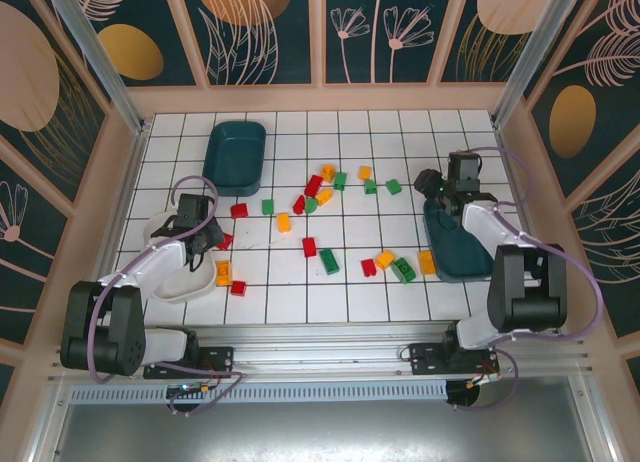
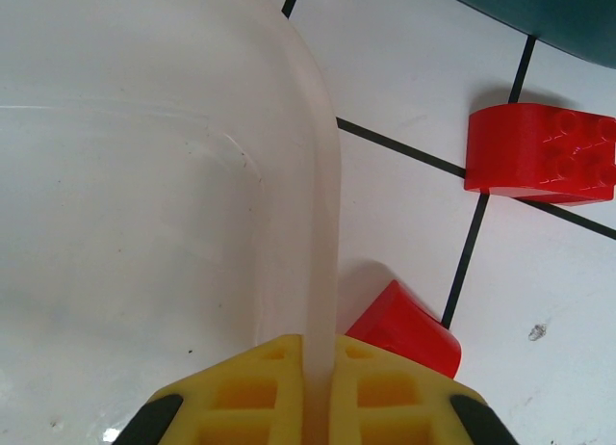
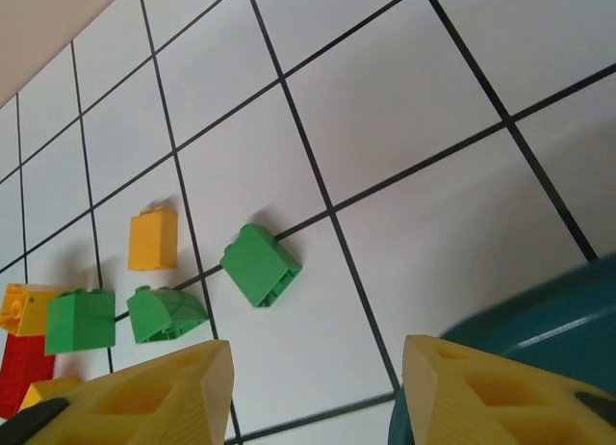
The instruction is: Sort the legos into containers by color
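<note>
My left gripper [image 1: 205,237] [image 2: 318,387] is shut on the right-hand rim of the white container [image 1: 185,287] [image 2: 318,223]; the thin wall runs up between the two yellow fingers. Just outside that rim lie a red curved lego [image 2: 404,327] and a red studded lego [image 2: 544,154]. My right gripper [image 1: 432,180] [image 3: 318,387] hangs open and empty over bare tile at the far end of the right teal container [image 1: 455,252] [image 3: 539,339]. A green lego [image 3: 260,264], a second green one [image 3: 162,313] and an orange one [image 3: 153,239] lie ahead of it.
The other teal container [image 1: 235,157] stands at the back left. Red, green and orange legos are scattered across the middle tiles, such as a red one [image 1: 310,247] and a green one [image 1: 329,261]. Wooden walls enclose the table.
</note>
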`<state>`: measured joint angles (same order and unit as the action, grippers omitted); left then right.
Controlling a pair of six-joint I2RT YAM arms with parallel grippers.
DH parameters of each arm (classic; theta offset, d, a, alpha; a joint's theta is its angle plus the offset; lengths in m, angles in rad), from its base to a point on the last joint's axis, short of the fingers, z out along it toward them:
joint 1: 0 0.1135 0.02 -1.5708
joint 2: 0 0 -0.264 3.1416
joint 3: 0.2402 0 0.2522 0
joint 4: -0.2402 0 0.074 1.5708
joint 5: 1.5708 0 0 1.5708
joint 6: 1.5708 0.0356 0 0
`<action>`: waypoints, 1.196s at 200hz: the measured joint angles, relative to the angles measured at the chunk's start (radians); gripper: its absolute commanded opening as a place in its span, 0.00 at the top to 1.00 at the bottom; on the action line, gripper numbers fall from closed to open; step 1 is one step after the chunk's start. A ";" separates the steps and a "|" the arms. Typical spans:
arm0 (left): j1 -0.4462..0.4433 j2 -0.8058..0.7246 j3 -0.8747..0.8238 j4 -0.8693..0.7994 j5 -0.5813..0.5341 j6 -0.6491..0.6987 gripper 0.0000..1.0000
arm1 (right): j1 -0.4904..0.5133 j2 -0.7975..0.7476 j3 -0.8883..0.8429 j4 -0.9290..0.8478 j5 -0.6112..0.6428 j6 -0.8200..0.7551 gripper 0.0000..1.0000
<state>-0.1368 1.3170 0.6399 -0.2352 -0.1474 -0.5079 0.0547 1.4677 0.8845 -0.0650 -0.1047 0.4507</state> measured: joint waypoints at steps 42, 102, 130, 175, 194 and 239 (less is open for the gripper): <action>-0.006 -0.003 0.014 -0.010 -0.013 0.008 1.00 | 0.045 -0.175 -0.124 -0.083 0.076 -0.001 0.46; -0.038 -0.051 0.127 -0.092 -0.045 0.019 1.00 | 0.045 -0.229 -0.190 -0.161 0.131 -0.007 0.45; -0.077 -0.076 0.252 -0.158 -0.054 0.030 1.00 | 0.045 -0.229 -0.206 -0.169 0.132 -0.007 0.45; -0.182 -0.040 0.511 -0.223 -0.058 0.049 1.00 | 0.054 -0.225 -0.208 -0.171 0.141 -0.008 0.49; -0.239 0.036 0.621 -0.227 -0.035 0.056 1.00 | 0.060 -0.208 -0.209 -0.170 0.142 -0.007 0.52; -0.387 0.354 0.927 -0.208 0.028 0.099 1.00 | 0.080 -0.150 -0.209 -0.160 0.154 -0.024 0.65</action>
<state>-0.5240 1.6711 1.5673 -0.4431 -0.1192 -0.4088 0.1349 1.3174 0.6754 -0.2249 0.0494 0.4263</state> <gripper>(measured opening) 0.094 0.377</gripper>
